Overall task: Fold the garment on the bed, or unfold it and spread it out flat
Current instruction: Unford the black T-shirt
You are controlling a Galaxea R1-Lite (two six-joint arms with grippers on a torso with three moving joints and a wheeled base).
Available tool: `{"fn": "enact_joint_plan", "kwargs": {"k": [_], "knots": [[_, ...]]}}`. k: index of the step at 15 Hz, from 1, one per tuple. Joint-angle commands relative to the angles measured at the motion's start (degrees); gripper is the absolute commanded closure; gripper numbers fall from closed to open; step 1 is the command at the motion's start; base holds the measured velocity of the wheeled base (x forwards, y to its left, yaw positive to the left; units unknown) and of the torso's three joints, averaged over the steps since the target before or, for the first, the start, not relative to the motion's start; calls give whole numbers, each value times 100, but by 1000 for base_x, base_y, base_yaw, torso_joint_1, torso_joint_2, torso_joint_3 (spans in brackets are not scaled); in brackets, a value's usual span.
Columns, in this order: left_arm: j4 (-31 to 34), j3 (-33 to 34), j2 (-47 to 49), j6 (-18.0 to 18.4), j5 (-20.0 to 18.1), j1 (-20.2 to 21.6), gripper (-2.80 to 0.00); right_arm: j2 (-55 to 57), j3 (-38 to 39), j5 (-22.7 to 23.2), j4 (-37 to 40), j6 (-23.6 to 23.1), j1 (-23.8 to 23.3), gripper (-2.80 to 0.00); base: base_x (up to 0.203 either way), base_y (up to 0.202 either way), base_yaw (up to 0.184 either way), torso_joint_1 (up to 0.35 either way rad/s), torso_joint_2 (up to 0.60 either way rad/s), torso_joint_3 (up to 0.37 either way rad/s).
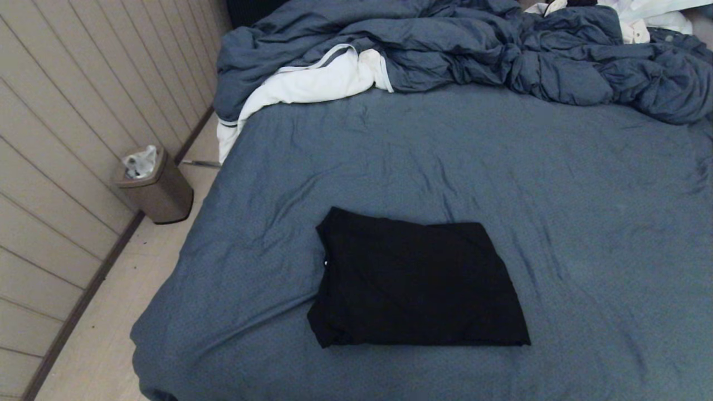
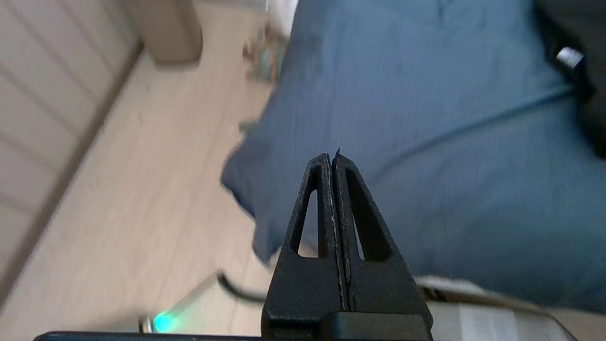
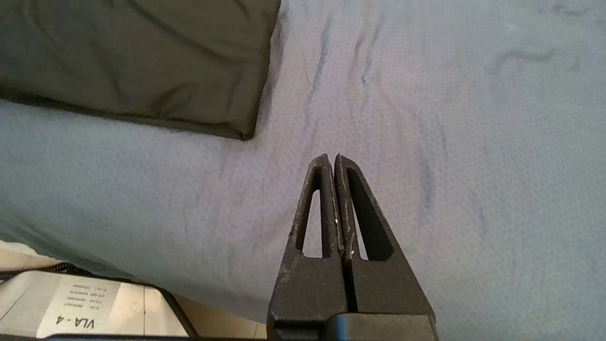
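You get soft, even, rather dim light across the bed [image 1: 557, 195] in the head view, with no hard shadows or glare. The black shirt [image 1: 415, 284] shows almost no detail. In the left wrist view the floor [image 2: 142, 189] and background smear with blur, while the right wrist view stays sharper.

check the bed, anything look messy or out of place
The garment lies folded in a neat rectangle on the bed. Only the far end looks untidy: the duvet is rumpled in a heap, with a white cloth spilling over the left edge.
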Motion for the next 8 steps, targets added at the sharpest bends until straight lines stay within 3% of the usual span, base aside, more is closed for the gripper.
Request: {"fn": "enact_joint_plan", "kwargs": {"k": [1, 5, 8], "knots": [[-136, 109, 20, 201, -66, 2, 0, -8, 10, 5, 29, 20, 0, 0, 0, 0, 0, 0, 0, 0], [-136, 118, 20, 141, -76, 2, 0, -15, 10, -17, 29, 186, 0, 0, 0, 0, 0, 0, 0, 0], [-145, 109, 20, -37, -50, 2, 0, -8, 10, 31, 11, -188, 9, 0, 0, 0, 0, 0, 0, 0]]}}
